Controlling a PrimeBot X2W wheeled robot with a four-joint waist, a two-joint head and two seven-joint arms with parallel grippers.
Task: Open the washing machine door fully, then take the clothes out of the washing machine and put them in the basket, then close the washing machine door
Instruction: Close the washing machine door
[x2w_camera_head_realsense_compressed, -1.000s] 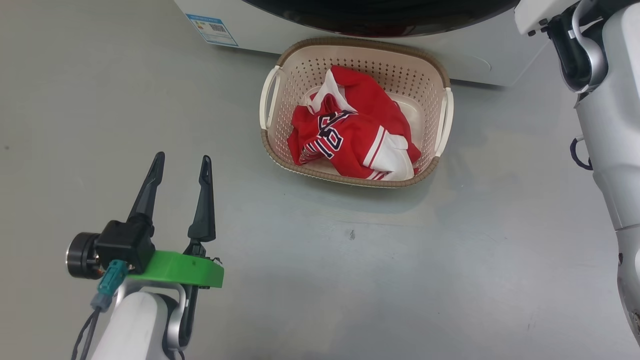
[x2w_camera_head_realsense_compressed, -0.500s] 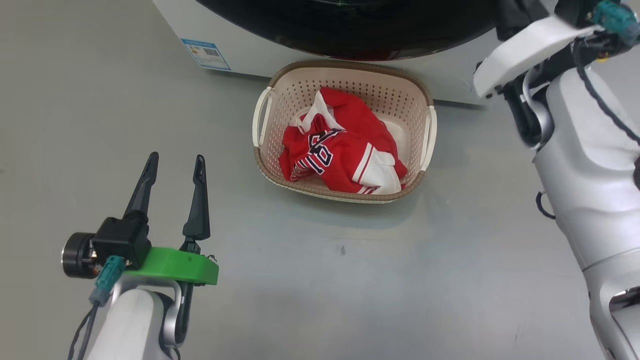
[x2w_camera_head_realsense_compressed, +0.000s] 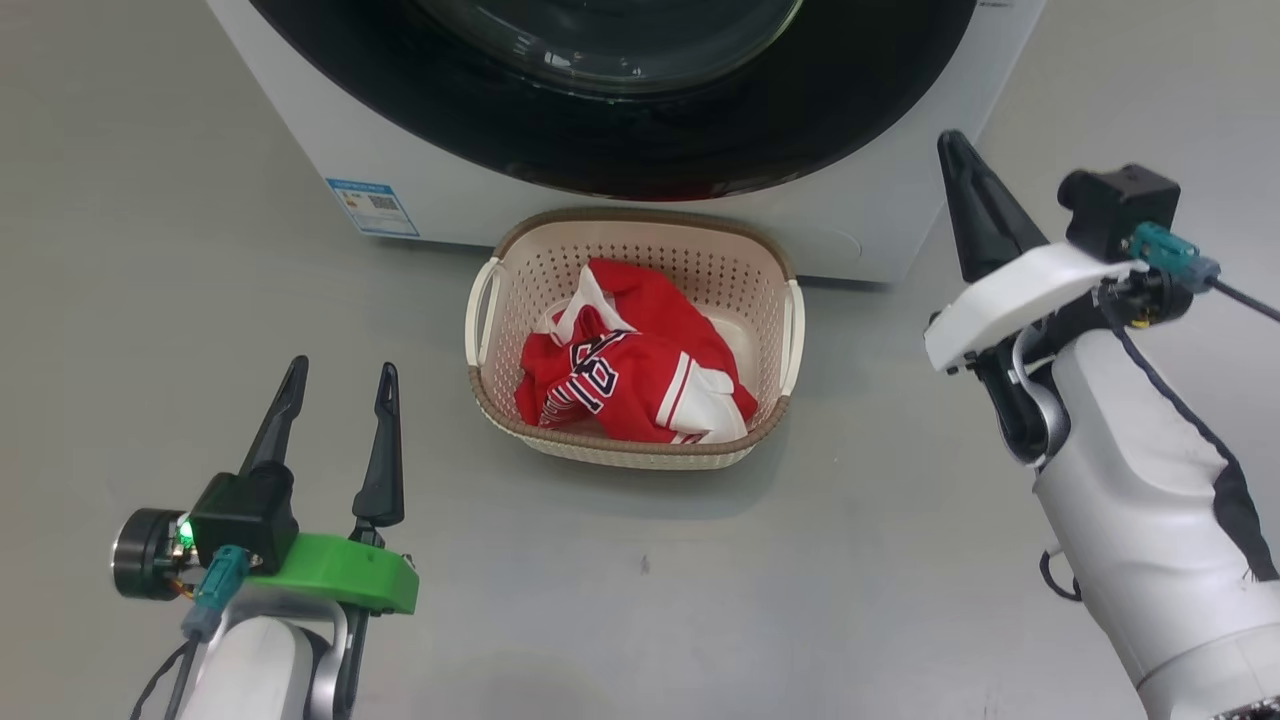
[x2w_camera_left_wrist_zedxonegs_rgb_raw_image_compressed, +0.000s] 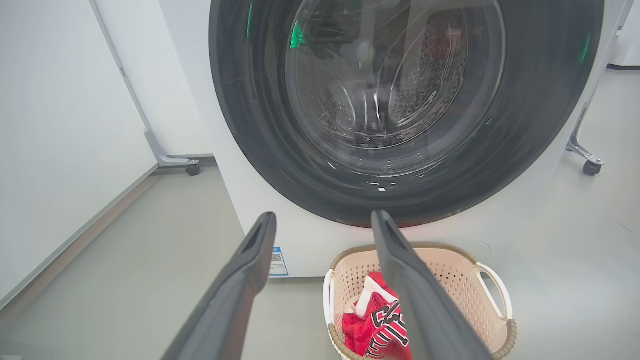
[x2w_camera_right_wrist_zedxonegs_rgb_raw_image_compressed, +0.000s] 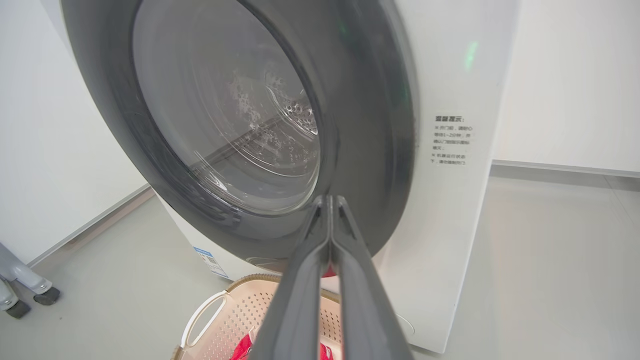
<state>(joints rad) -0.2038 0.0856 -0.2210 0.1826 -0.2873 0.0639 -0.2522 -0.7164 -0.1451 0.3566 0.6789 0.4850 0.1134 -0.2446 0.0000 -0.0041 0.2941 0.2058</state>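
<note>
While the red, white-trimmed clothes (x2w_camera_head_realsense_compressed: 640, 385) sit bunched in the small cream perforated plastic basket (x2w_camera_head_realsense_compressed: 640, 217), parked on the grey floor (x2w_camera_head_realsense_compressed: 700, 600) right at the front bottom edge of the big white front-loading washing machine (x2w_camera_head_realsense_compressed: 300, 130), its round glossy black-rimmed glass door (x2w_camera_head_realsense_compressed: 700, 150) looks closed. Meanwhile the left gripper (x2w_camera_head_realsense_compressed: 342, 366) hangs over the floor with fingers spread wide, and the right gripper (x2w_camera_head_realsense_compressed: 952, 150) has its fingers pressed together near the washer's right front corner.

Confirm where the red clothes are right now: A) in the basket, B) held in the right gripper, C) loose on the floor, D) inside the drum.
A: the clothes lie bunched inside the basket, which stands on the floor in front of the washing machine.
</note>
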